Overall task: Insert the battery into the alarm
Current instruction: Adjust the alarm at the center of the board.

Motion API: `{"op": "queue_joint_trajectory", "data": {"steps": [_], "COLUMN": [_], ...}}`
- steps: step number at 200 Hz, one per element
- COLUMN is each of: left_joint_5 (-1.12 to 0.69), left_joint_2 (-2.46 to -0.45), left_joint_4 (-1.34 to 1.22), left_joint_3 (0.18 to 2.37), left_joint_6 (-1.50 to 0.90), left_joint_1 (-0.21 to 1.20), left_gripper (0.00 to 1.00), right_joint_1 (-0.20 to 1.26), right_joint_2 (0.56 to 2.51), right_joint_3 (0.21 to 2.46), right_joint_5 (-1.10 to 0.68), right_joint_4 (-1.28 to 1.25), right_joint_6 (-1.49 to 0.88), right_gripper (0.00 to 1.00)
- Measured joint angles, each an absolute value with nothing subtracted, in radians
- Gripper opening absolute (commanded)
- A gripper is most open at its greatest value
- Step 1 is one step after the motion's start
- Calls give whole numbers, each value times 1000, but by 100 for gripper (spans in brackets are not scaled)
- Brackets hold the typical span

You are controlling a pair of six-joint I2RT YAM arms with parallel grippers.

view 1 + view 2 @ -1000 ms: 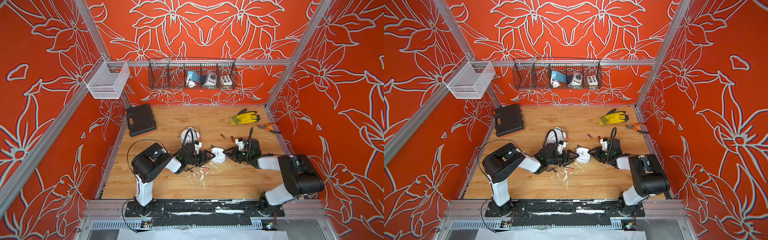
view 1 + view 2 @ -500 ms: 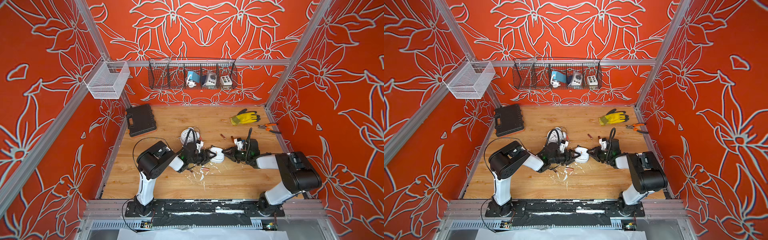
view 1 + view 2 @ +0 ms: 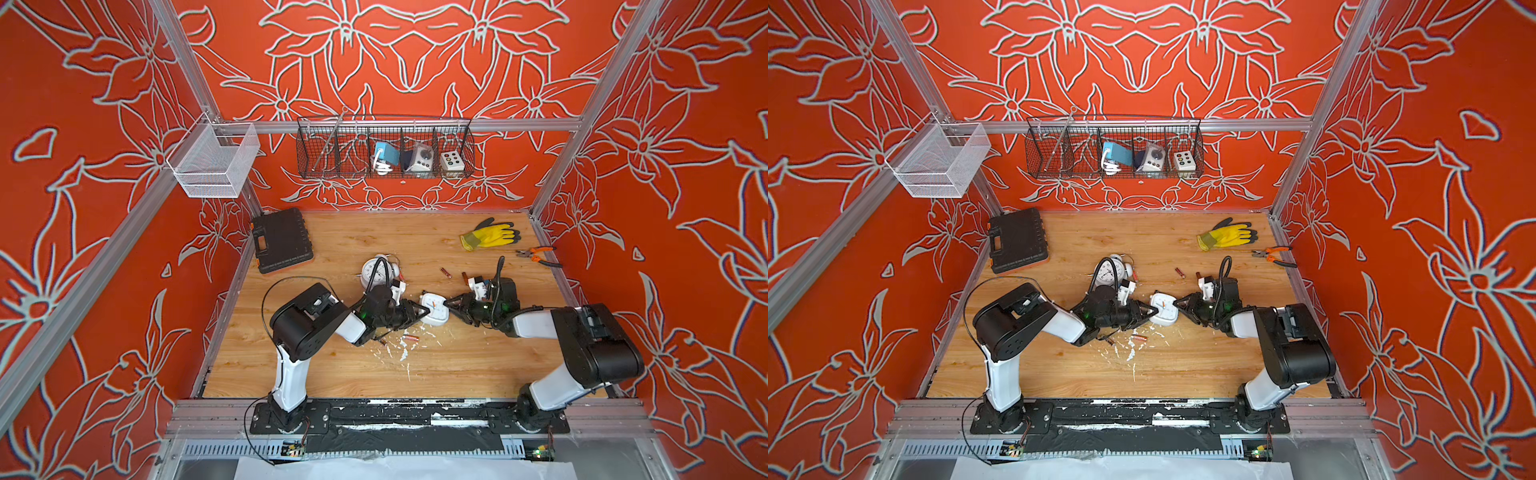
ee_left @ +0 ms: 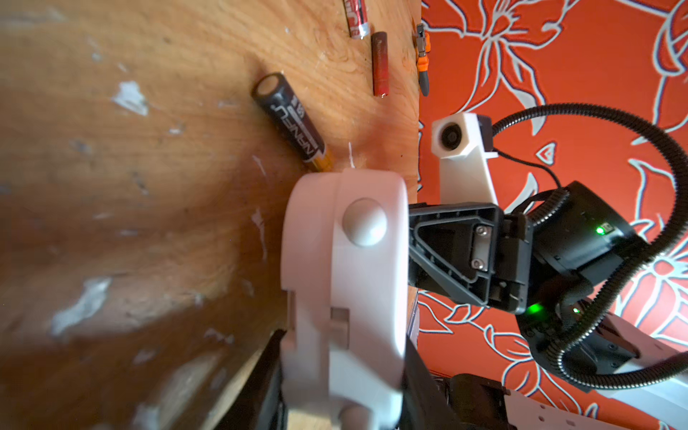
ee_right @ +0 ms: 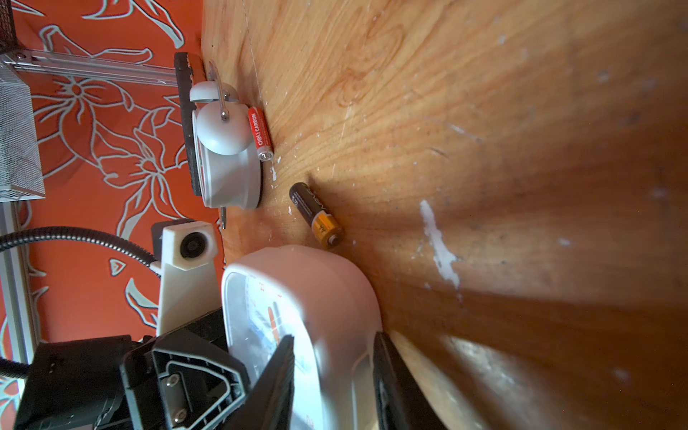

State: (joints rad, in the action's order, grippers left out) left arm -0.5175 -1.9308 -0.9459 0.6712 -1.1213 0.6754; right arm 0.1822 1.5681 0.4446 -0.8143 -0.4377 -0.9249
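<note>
Starting nearest the robot's bases, an orange battery [image 3: 411, 338] lies among white flecks on the wooden table [image 3: 332, 374], just on the near side of the white alarm clock [image 3: 434, 313]. The left gripper [image 3: 420, 312] reaches the clock from its left, and the left wrist view shows its fingers [image 4: 270, 376] pressed against both sides of the case, gripping it. The right gripper [image 3: 449, 305] meets the clock from its right, with one finger across the dial and one behind the back; I cannot tell whether it clamps or only straddles. The black-and-gold battery [image 4: 290, 123] lies loose on the table just beyond the clock, its gold end almost touching the case, in neither gripper. Farther beyond the clock and to its left stands a twin-bell clock [image 3: 376, 270] with a red battery [image 5: 260, 132] against it. Two more red batteries [image 3: 445, 272] lie beyond the clock to its right. Farthest from the clock are a yellow glove [image 3: 490, 235], pliers [image 3: 538, 255], a black tool case [image 3: 282, 241] and a wire basket [image 3: 332, 166] on the back wall
</note>
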Motion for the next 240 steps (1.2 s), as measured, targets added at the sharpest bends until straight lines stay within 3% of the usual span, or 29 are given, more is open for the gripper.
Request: {"op": "queue_joint_trajectory", "data": {"steps": [29, 104, 154, 240], "left_joint_5": [-498, -393, -240, 187], "left_joint_2": [-1894, -1697, -1557, -1499], "left_joint_4": [-909, -817, -741, -696], "left_joint_3": [667, 669, 673, 693], "left_joint_6": [-1067, -731, -334, 289], "left_joint_1": [675, 675, 683, 823], "left_gripper": [24, 24, 23, 21], "right_joint_1": [182, 182, 182, 182], "right_joint_2": [1508, 1222, 1105, 1111], "right_joint_3": [448, 570, 619, 733], "right_joint_5": [-796, -698, -709, -820], "right_joint_4": [-371, -77, 28, 136], "right_joint_6": [-922, -868, -918, -1039], "right_gripper": [51, 70, 72, 81]}}
